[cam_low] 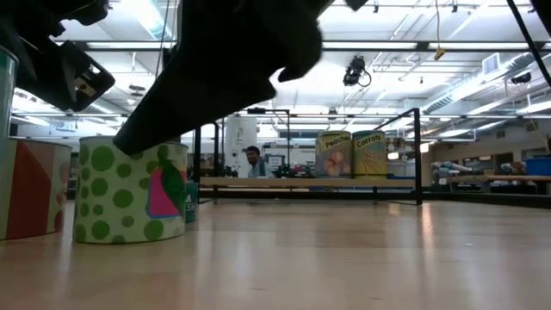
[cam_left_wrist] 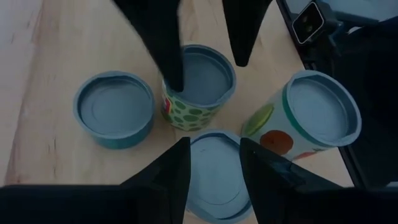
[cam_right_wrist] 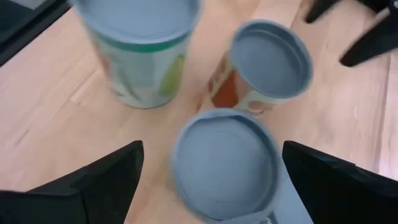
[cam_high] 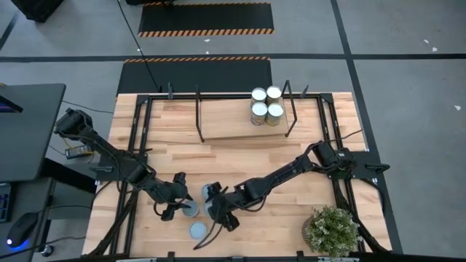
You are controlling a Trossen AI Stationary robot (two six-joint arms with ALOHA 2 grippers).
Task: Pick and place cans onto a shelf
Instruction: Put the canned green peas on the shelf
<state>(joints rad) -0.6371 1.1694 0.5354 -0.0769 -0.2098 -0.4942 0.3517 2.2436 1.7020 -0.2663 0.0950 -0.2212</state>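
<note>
Several loose cans stand close together near the table's near edge. My right gripper [cam_high: 218,211] [cam_right_wrist: 213,149] is open, with one finger on either side of the green-dotted can [cam_right_wrist: 224,165] [cam_left_wrist: 199,81] [cam_low: 129,194]. No touch shows. My left gripper [cam_high: 178,202] [cam_left_wrist: 213,142] hangs over the lid of the red-and-white can [cam_left_wrist: 214,180] [cam_right_wrist: 267,62]. Its fingers are drawn in close, leaving a narrow gap at the tips. Several cans [cam_high: 266,105] [cam_low: 351,153] stand upright on the shelf [cam_high: 233,120] at the far side. My left gripper's fingertips [cam_left_wrist: 180,158] slant down over the lid of the red-and-white can, which stands upright on the table. I cannot tell whether they touch the lid.
A tall can with green and tomato print [cam_left_wrist: 317,118] [cam_right_wrist: 137,50] and a low teal can [cam_left_wrist: 115,112] stand right beside the two grippers. A potted plant [cam_high: 331,229] sits at the near right corner. Black rails [cam_high: 135,145] frame the tabletop. A person [cam_low: 252,159] shows far behind the table.
</note>
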